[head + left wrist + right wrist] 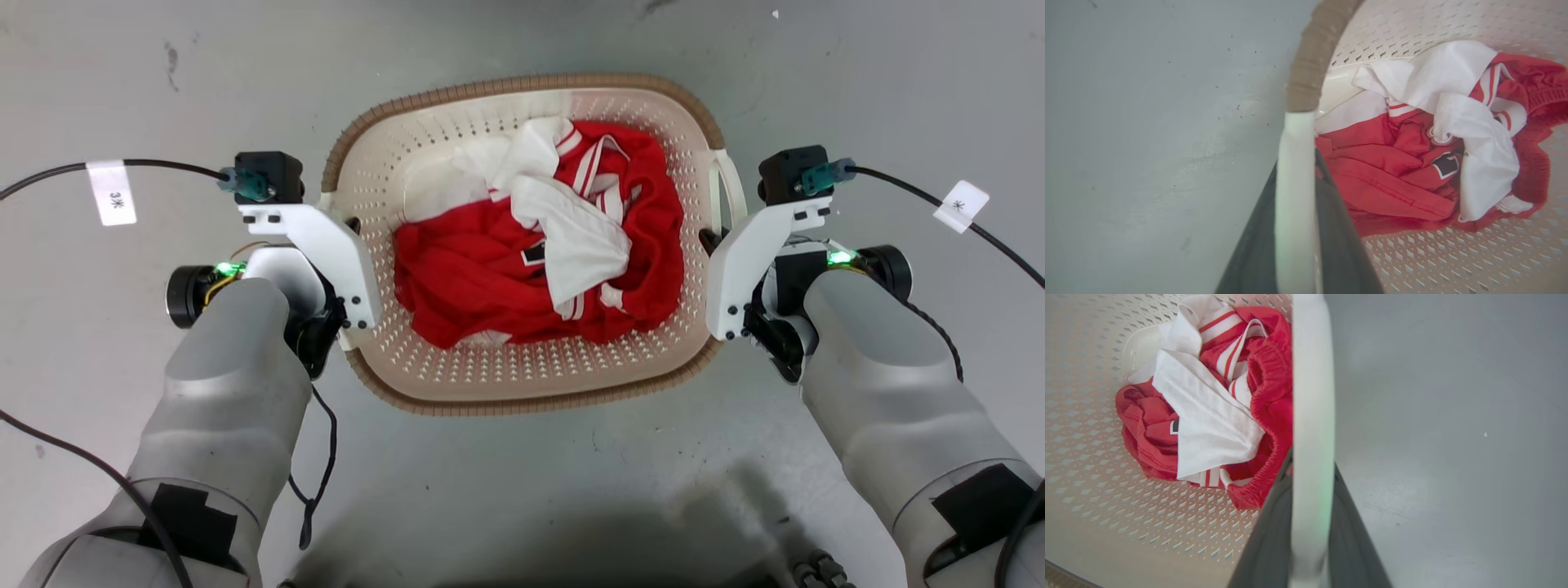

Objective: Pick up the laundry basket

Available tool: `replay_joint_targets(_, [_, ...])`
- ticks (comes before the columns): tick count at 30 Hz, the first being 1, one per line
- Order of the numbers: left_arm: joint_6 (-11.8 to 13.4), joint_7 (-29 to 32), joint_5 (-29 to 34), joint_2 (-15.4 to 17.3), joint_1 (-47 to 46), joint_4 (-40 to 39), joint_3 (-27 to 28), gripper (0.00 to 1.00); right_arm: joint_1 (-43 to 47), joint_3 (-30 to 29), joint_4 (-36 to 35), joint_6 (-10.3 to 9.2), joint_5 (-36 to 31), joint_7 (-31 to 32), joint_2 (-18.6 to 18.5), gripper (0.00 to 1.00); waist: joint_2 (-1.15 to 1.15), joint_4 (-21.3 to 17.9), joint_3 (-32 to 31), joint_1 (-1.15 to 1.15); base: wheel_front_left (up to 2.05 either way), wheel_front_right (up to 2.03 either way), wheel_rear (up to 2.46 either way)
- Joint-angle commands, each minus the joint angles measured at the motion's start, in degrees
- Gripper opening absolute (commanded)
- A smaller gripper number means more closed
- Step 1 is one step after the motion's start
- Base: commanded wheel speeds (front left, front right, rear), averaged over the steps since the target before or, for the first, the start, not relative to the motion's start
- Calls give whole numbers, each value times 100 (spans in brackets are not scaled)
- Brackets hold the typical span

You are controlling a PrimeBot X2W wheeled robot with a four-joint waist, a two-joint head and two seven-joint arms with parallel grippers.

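**Both grippers closed on the basket handles**

The pale left forearm (229,367) and right forearm (890,351) rise from the 2 bottom corners of the head view. Each carries a white bracket and a black camera block at the wrist. A black cable (163,166) with a white label runs from the left wrist across the grey floor (522,506). From above, the brackets hide most of the fingers.

The laundry basket (522,404) sits between the 2 arms. It is cream-white and perforated, with a brown woven-look rim. I cannot tell whether it touches the floor. Inside lies a crumpled heap of red and white clothes (531,261).

The left gripper (1295,163) is closed on the white left handle (1294,196), with 1 dark finger on each side. The right gripper (1312,461) clamps the right handle (1310,396) in the same way.
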Motion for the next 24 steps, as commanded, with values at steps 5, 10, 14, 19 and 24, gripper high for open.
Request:
replay_joint_targets(5, [7, 482, -242, -40, 182, 47, -273, 0, 124, 122, 37, 2, 238, 251, 7, 0, 0, 46, -469, 0, 0, 0, 0])
replay_joint_targets(10, [-5, 985, -557, -129, 322, 24, -463, 0, 319, 223, 71, 4, 497, 702, 14, 0, 0, 115, -1022, 0, 0, 0, 0])
replay_joint_targets(14, [-7, 1301, -794, -118, 447, -39, -606, 0, 458, 296, 46, 9, 714, 1035, 31, 0, 0, 140, -1488, 0, 0, 0, 0])
replay_joint_targets(19, [-9, 1797, -1043, -85, 591, -74, -808, 0, 599, 396, 21, 9, 967, 1536, 39, 0, 0, 134, -2073, 0, 0, 0, 0])
replay_joint_targets(24, [-10, 2228, -1295, -39, 727, -107, -961, 0, 743, 467, -24, 11, 1241, 2110, 44, 0, 0, 130, -2586, 0, 0, 0, 0])
